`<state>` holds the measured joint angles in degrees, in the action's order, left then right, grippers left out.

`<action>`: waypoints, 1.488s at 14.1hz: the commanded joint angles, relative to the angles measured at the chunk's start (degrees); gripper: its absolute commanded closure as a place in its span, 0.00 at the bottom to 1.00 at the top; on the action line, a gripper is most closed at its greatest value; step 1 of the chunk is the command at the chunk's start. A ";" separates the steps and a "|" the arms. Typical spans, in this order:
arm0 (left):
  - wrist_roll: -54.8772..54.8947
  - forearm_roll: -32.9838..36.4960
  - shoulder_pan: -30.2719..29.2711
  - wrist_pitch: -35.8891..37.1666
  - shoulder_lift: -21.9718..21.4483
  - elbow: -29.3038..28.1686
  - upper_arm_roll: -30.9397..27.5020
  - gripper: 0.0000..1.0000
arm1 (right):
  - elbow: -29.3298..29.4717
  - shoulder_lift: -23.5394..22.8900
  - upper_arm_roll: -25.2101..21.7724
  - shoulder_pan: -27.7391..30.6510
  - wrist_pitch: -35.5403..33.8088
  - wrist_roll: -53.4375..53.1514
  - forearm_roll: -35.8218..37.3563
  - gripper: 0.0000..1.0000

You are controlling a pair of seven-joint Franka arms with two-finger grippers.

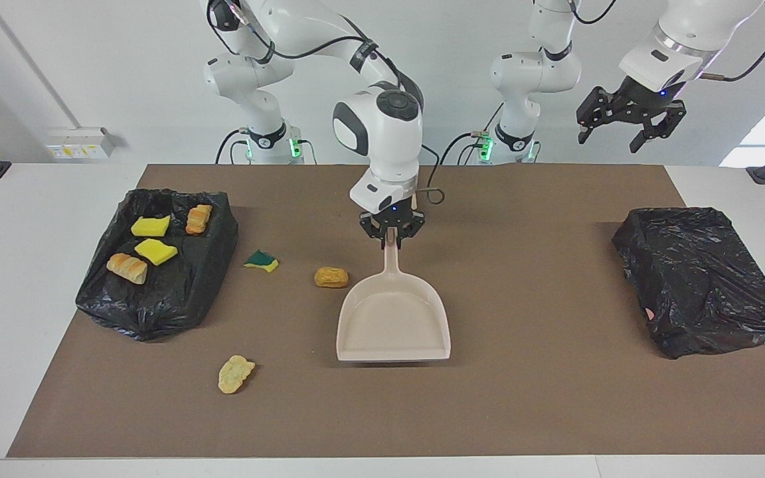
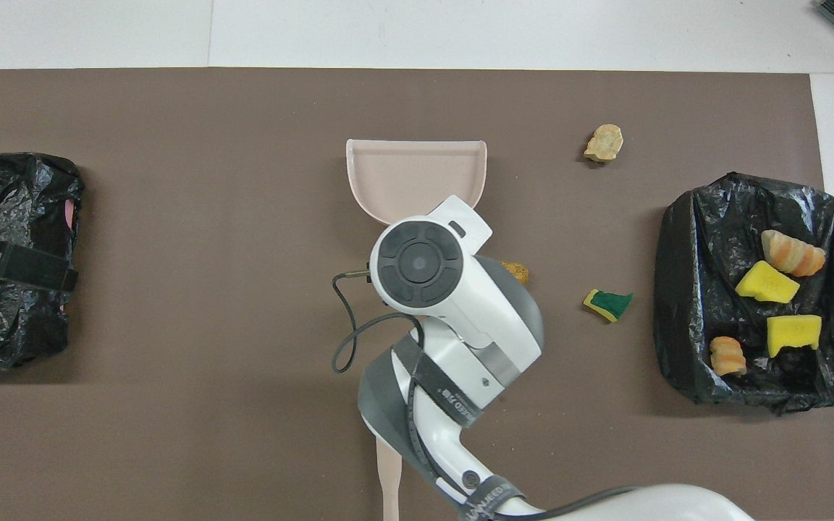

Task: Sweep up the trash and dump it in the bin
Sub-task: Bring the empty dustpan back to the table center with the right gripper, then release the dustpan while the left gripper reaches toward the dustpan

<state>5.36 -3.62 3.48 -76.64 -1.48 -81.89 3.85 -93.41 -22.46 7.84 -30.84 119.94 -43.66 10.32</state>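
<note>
Since three scraps of trash [image 1: 331, 277] lie loose, the right gripper [image 1: 392, 236] clenches the dustpan [image 1: 392, 322] handle mid-mat, while the left gripper [image 1: 629, 127] waits released

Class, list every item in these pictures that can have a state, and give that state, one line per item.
Dustpan: empty, held above the mat, handle gripped.
Right gripper: shut on the dustpan handle.
Left gripper: open, raised, waiting.
Bin at the right arm's end: holds four scraps.
Other bin: no scraps visible.
Brush: mostly hidden, unheld.
Three scraps: loose on the mat.
</note>
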 commanded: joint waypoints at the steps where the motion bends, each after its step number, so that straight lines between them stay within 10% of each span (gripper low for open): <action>1: 0.17 0.72 -0.50 0.53 -0.89 -0.11 -0.15 0.00 | 7.80 -8.37 -0.20 -2.55 1.69 -7.83 4.18 1.00; 5: -0.09 0.72 -1.11 0.62 -0.89 -0.12 -0.07 0.00 | 7.81 -9.79 -0.19 -3.70 2.49 -8.73 4.27 1.00; 6: -0.09 0.72 -1.20 0.62 -0.89 -0.12 -0.07 0.00 | 7.81 -9.71 -0.19 -3.78 2.23 -8.81 4.27 0.29; 7: -0.09 0.72 -1.20 0.71 -0.89 -0.12 -0.07 0.00 | 7.81 -9.44 -0.28 -4.13 2.22 -8.81 4.27 0.00; 21: 0.00 0.63 -0.14 -2.79 -1.24 -1.25 0.46 0.00 | -4.65 11.72 -0.02 -1.59 -10.16 -2.84 -7.41 0.00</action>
<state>5.36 -3.62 2.85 -76.90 -1.83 -81.92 4.24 -90.63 -17.18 7.65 -32.89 109.54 -47.96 5.12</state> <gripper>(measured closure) 0.000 0.000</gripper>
